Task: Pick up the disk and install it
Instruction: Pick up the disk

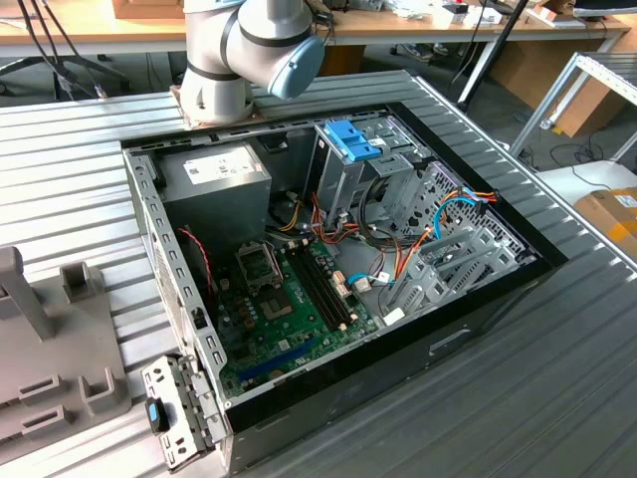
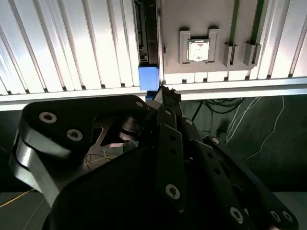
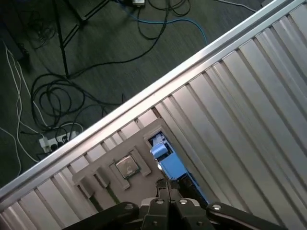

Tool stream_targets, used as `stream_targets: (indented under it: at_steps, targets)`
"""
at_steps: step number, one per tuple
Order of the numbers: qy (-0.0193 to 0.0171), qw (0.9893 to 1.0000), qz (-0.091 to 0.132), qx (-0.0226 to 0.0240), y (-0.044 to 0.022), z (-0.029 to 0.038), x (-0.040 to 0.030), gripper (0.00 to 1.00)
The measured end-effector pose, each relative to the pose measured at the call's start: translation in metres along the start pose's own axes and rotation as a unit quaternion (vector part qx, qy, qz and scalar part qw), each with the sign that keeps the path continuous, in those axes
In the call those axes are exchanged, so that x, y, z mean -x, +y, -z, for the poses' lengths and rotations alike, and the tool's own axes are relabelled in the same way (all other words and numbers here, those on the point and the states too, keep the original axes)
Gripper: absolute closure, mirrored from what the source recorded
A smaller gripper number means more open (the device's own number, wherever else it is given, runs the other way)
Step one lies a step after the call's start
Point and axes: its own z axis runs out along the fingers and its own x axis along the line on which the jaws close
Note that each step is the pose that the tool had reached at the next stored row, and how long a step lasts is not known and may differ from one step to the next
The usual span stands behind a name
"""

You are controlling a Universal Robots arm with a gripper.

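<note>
The disk (image 1: 177,418) sits on the ribbed metal table, out of sight in the exterior view, at the edge of the grey fixture. In the first wrist view the disk (image 3: 168,160) shows a bright blue rail and tab over a dark body. In the second wrist view the disk (image 2: 148,77) shows as a blue tab on a black edge. My gripper (image 3: 165,186) hangs well above it, fingers together and holding nothing. The gripper (image 2: 165,93) points toward the disk's blue end.
The grey fixture (image 1: 50,349) beside the disk holds a square chip (image 3: 127,166). Inside the case stand a tall grey cage topped by a blue clip (image 1: 350,139) and a grey box (image 1: 214,179). The table edge (image 3: 120,108) runs close by, with cables on the floor beyond.
</note>
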Motion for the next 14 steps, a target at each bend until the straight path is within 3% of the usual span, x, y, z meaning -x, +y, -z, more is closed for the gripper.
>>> stream_targets:
  at_steps: [1, 3, 6, 8, 9, 10, 11, 13, 14]
  targets:
    - [-0.0001, 1.0, 0.008, 0.0001, 0.0, 0.0, 0.0, 0.89]
    - [-0.0008, 0.9986, 0.052, 0.0006, 0.0, -0.0003, 0.0, 0.89]
    - [-0.0016, 0.9947, 0.103, 0.0012, 0.0, -0.0005, 0.0, 0.89]
    - [-0.0019, 0.9924, 0.123, 0.0014, 0.0, -0.0007, 0.0, 0.89]
    - [-0.0022, 0.9898, 0.143, 0.0016, 0.0, -0.0008, 0.0, 0.89]
    - [-0.0026, 0.9859, 0.167, 0.0019, 0.0, -0.0009, 0.0, 0.89]
    - [-0.0028, 0.9831, 0.183, 0.0021, 0.0, -0.001, 0.0, 0.89]
    - [-0.0032, 0.9792, 0.203, 0.0023, 0.0, -0.0011, 0.0, 0.89]
    - [-0.0034, 0.9762, 0.217, 0.0024, 0.0, -0.0012, 0.0, 0.89]
